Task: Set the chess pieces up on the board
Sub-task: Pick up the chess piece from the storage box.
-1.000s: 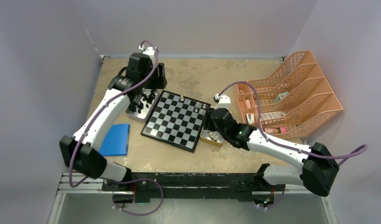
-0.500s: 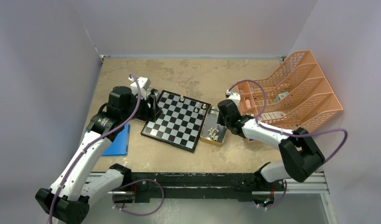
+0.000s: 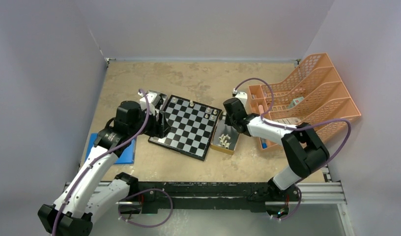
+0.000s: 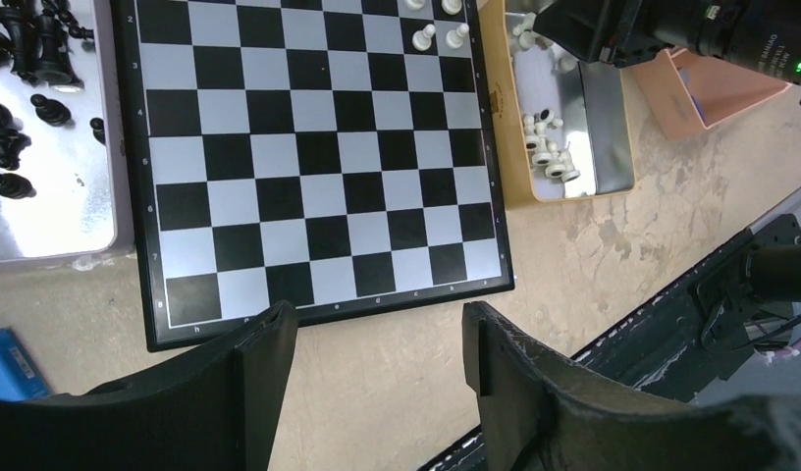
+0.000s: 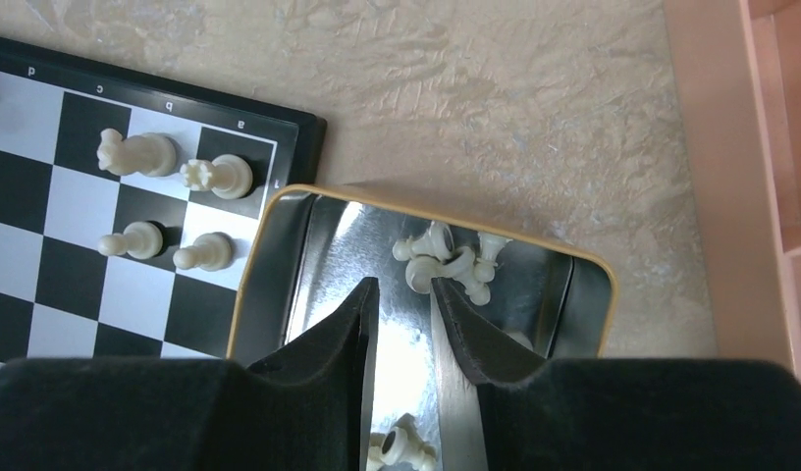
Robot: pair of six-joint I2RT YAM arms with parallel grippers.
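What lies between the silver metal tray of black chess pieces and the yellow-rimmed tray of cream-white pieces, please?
The flat black-and-silver checked chessboard lies between them, as the left wrist view shows.

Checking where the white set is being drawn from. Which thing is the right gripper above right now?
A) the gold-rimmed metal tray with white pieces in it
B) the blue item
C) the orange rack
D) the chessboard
A: in the right wrist view, the right gripper hangs over the gold-rimmed tray, with white pieces just ahead of its fingertips. The board lies off to one side.
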